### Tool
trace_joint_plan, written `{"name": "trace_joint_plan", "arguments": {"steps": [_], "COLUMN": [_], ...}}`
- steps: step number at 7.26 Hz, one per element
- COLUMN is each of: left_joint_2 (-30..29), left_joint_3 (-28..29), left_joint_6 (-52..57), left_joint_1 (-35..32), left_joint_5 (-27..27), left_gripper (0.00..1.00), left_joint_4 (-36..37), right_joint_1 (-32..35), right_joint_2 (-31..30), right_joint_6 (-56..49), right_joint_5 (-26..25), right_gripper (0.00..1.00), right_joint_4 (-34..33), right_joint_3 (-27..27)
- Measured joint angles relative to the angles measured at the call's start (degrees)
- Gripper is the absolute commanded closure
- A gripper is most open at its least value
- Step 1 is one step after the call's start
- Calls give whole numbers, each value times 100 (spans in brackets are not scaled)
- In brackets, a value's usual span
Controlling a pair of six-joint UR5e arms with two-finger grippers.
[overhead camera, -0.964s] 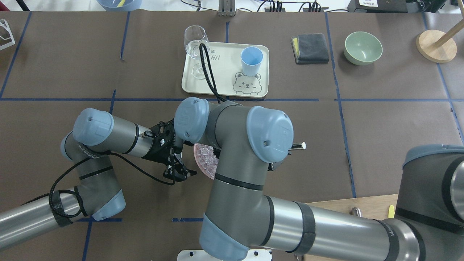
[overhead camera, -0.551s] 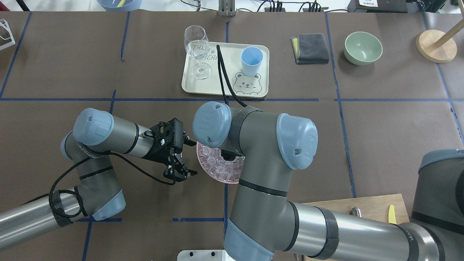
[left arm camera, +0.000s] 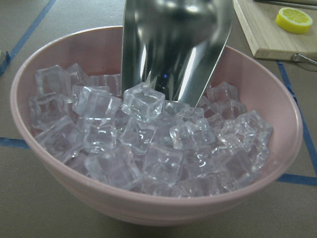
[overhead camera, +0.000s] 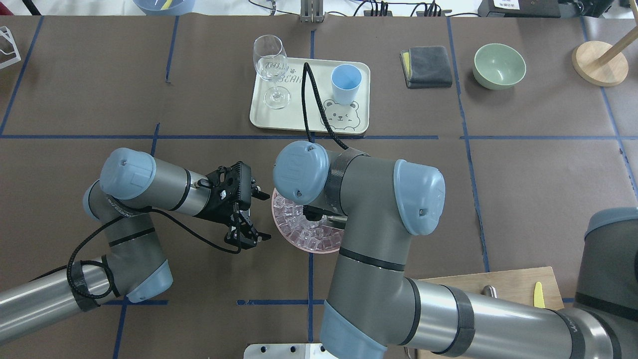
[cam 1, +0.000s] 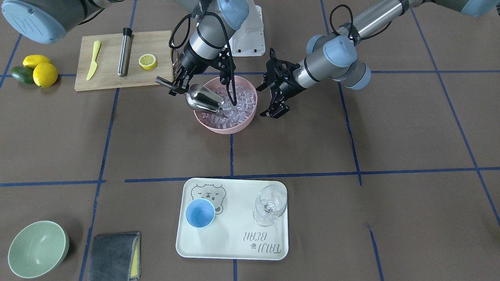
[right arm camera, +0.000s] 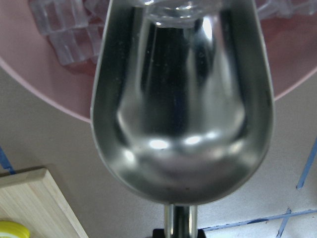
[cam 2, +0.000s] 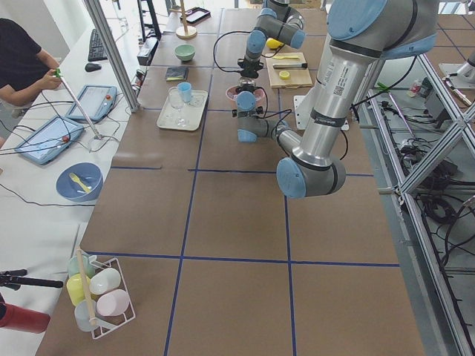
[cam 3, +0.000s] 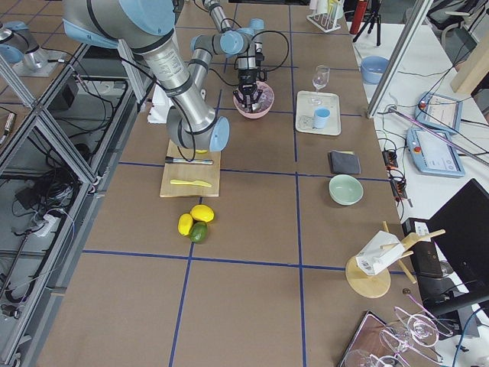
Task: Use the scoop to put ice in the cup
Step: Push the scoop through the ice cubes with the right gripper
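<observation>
While the scoop (cam 1: 203,100) is held by its thin handle, the jaws of the right gripper (cam 1: 174,86) are closed tight on that handle. The end of the handle sticks out behind the jaws, and the shiny round part is pointed out in front of them. It is tipped down into the pink bowl (cam 1: 222,128). The front edge of the scoop is pushed against the ice (cam 1: 240,103), and one cube is seen sitting right at its lip in the left wrist view. Inside the scoop, mostly bare metal is seen, with ice only at the front edge. The pink bowl is piled high with clear cubes. The left gripper (cam 1: 276,112) is held just beside the pink bowl and is not touching it. Its jaws are spread apart and pointed down, and nothing is held between them. The cup (cam 1: 200,212) is stood upright on the tray (cam 1: 234,249), well apart from the pink bowl, on the far side of the table from the robot. A wine glass (cam 1: 269,203) is stood near the cup on the same tray.
</observation>
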Motion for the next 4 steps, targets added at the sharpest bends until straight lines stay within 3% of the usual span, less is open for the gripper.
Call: {"name": "trace_joint_plan", "arguments": {"steps": [4], "left_joint_2": [0], "left_joint_3": [0], "left_joint_6": [-7], "left_joint_1": [-10], "left_joint_5": [5], "left_gripper": [0], "left_joint_4": [0], "right_joint_1": [67], "right_joint_2": [-375], "right_joint_6": [2], "right_joint_5": [190], "right_gripper": [100], "right_joint_4": [353], "right_joint_3": [489]}}
